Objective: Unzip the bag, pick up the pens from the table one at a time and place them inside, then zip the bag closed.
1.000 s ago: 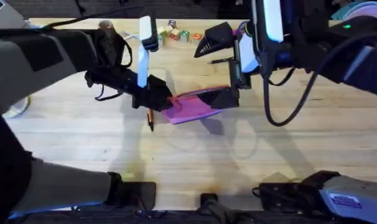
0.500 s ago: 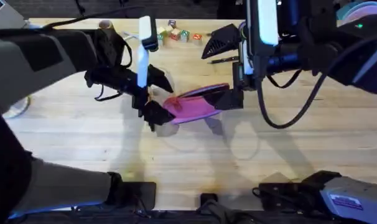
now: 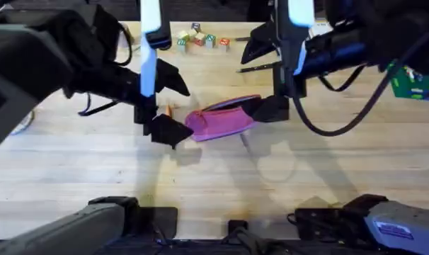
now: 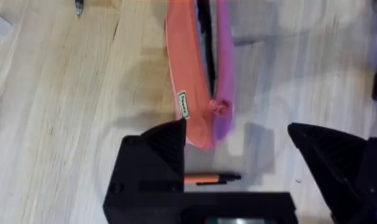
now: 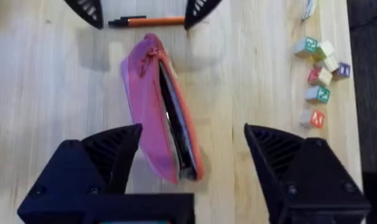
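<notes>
The long pink cloth pouch (image 3: 221, 120) with its coral zipper lay on the pale wooden plank table (image 3: 200, 184), and its zipper was pulled apart, so a dark gap showed along the top. Something dark seemed to sit inside that gap, but I could not be sure. The thin orange pen with dark ends (image 4: 207, 178) lay flat on the wood right between the wide-apart fingers of the left pincer (image 4: 238, 162), just past the near end of the pouch. That pincer held nothing. The right pincer (image 5: 191, 162) hung over the far end of the pouch with its fingers spread wide too, one on each side of the cloth, not squeezing it. So the job looked to be at the pen-picking step. Next, the right pincer would need to reach for the black pen behind the pouch, pinch it, lift it, and slide it into the gap.
</notes>
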Robot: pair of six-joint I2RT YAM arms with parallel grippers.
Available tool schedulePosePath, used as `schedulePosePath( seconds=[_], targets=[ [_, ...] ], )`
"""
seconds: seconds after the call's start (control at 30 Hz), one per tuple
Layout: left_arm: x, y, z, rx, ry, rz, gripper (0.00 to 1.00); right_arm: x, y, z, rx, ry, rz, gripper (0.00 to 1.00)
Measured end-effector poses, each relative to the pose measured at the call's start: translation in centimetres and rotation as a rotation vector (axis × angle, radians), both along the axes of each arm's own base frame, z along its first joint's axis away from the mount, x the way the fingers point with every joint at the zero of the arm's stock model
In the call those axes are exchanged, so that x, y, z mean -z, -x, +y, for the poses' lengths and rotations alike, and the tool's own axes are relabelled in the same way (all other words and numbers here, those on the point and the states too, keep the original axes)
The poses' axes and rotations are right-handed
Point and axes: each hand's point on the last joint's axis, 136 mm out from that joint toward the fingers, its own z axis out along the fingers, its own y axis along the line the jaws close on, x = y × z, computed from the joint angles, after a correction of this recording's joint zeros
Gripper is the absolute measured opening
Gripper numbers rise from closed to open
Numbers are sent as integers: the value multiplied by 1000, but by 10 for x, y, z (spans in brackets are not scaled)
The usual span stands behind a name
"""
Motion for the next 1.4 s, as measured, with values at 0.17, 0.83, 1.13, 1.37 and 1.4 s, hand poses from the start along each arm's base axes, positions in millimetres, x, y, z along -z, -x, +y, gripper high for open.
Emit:
schedulePosePath(
  seconds=[0.17,0.83,1.13,1.37,1.4],
  targets=[
    [-10,18,5,-6,-37,-9,995,-14,4,1,5,72,-30,995],
    [-21,30,8,-11,-62,-48,995,-9,23,10,-70,155,-52,332],
    [-21,30,8,-11,-62,-48,995,0,23,11,-45,162,-3,31],
    [-21,30,8,-11,-62,-48,995,33,15,15,-50,216,88,31],
    [-21,30,8,-11,-62,-48,995,36,15,16,-50,221,95,31]
  ],
)
